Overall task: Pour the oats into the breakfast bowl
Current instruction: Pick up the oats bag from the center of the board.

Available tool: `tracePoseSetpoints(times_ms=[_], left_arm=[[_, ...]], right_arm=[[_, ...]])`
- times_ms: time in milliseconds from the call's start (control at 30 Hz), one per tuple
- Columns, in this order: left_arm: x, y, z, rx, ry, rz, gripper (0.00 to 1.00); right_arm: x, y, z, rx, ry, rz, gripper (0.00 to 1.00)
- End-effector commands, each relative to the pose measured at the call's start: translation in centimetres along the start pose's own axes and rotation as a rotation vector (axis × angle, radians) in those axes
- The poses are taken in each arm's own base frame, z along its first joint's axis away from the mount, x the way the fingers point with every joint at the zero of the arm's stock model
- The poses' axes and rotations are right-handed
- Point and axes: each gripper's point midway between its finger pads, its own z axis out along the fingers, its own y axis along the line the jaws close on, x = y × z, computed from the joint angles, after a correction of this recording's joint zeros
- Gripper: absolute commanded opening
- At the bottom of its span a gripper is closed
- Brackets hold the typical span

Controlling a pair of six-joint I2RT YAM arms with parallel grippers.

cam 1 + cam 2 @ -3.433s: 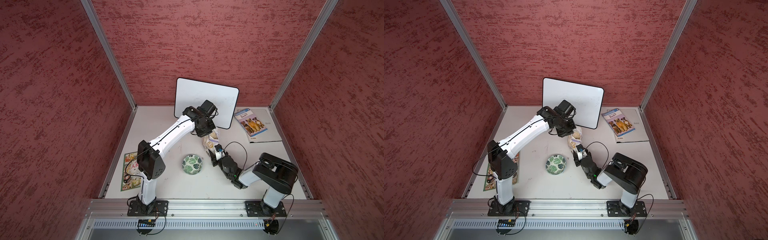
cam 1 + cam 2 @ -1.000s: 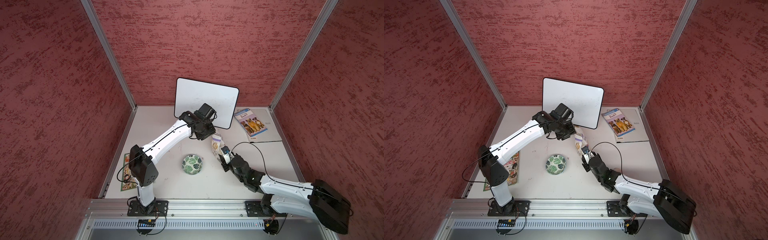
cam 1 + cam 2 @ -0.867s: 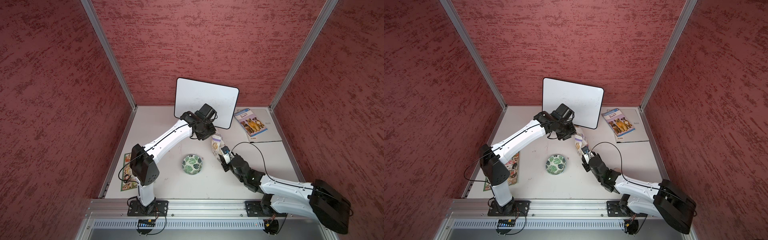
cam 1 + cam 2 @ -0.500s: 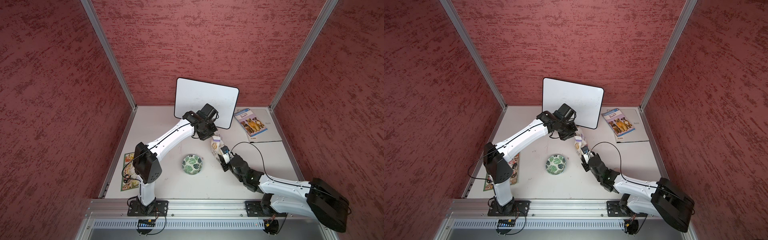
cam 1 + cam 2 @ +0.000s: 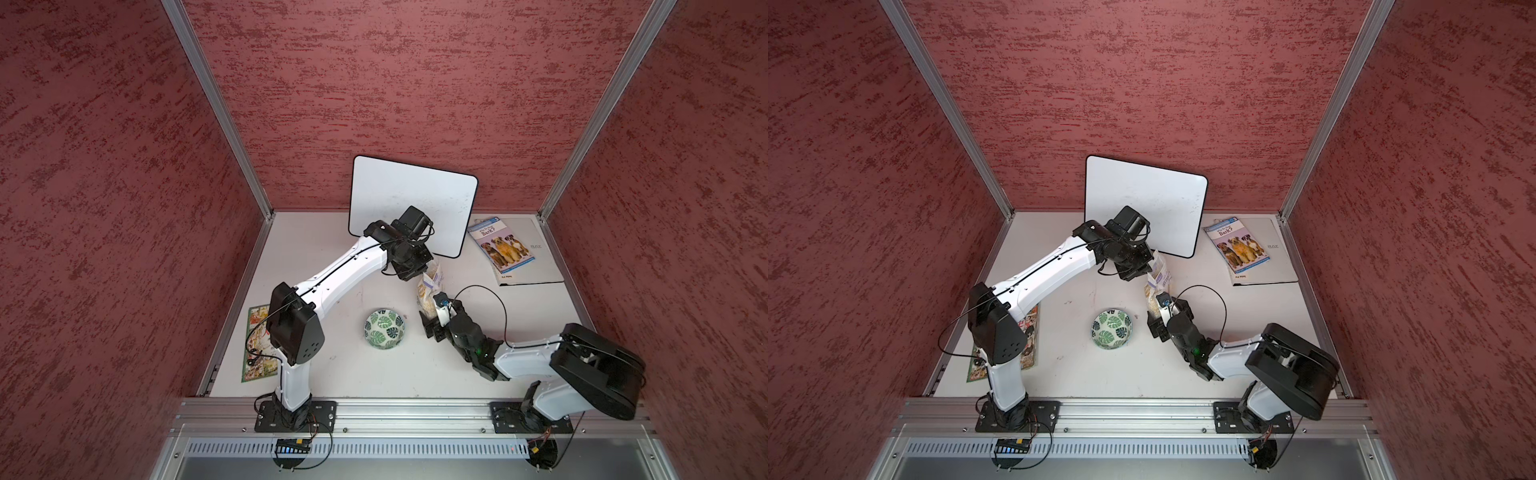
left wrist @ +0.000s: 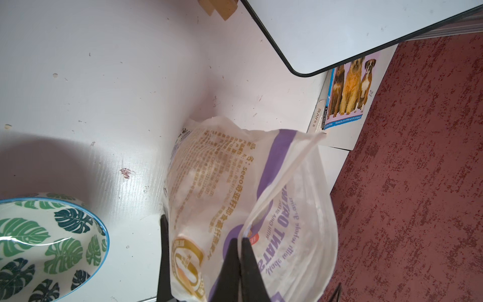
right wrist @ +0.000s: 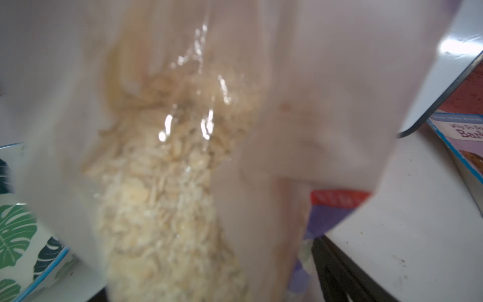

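Note:
The oats [image 7: 162, 204] fill the lower half of a clear pouch [image 5: 430, 286] with white and purple print, which stands tilted right of the breakfast bowl [image 5: 384, 329], in both top views [image 5: 1156, 282]. My left gripper [image 6: 240, 239] is shut on one wall of the pouch's open mouth [image 6: 287, 183]. My right gripper [image 5: 436, 318] is low at the pouch's bottom, open wide, with the pouch between its fingers [image 7: 337, 264]. The leaf-patterned bowl [image 5: 1111, 329] holds nothing and lies close beside the pouch [image 6: 39, 243].
A whiteboard [image 5: 413, 203] leans on the back wall behind the left gripper. A dog book [image 5: 500, 245] lies on a grey folder [image 5: 536, 257] at the back right. A magazine [image 5: 257, 345] lies by the left wall.
My left gripper has closed on the pouch's mouth. The right gripper's jaws have spread wide around the pouch's lower part. The pouch has shifted a little to the right, and the bowl stays where it was.

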Motion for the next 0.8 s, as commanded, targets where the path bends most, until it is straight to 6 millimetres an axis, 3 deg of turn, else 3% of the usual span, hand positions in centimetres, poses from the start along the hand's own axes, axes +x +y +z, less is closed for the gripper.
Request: tracePoseSetpoints(times_ms=[0, 267, 533, 767], left_arm=[[0.2, 1.1, 1.4, -0.033, 0.029, -0.05, 0.0], [1.3, 0.6, 1.2, -0.017, 0.05, -0.121, 0.0], [0.5, -2.0, -2.1, 0.061, -0.037, -0.196, 0.0], [0.1, -2.3, -3.1, 0.063, -0.062, -0.295, 0.0]], right_arm=[[-2.1, -0.3, 0.9, 0.049, -0.1, 0.089, 0.97], [-3.2, -0.6, 1.6, 0.124, -0.214, 0.152, 0.99], [-4.2, -0.5, 0.1, 0.105, -0.245, 0.206, 0.99], [-4.8, -0.8, -0.8, 0.1, -0.237, 0.229, 0.99]])
